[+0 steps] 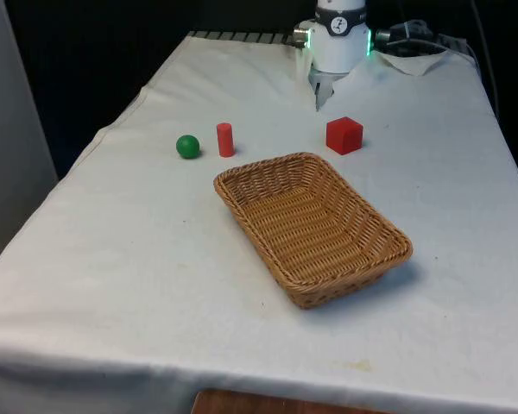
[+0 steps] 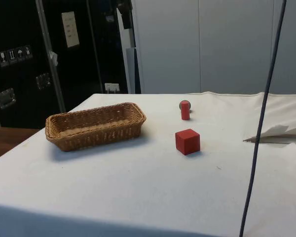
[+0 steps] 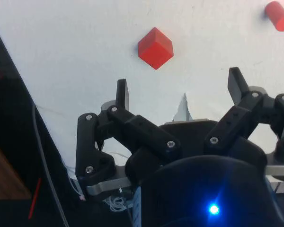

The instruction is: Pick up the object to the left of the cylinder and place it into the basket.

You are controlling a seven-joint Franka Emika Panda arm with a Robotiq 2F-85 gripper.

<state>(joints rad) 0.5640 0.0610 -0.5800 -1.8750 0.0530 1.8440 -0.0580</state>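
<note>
a white-clothed worktop runs back to black curtains. front view: the green ball sits just beside the red cylinder, on the front view's left, open cloth around both; the basket lies nearer, the red cube well apart. side view: the cylinder largely hides the ball. wrist view: the gripper hangs over bare cloth, its fingers spread apart.

Bright, even overhead light; soft shadow beside the basket.
</note>
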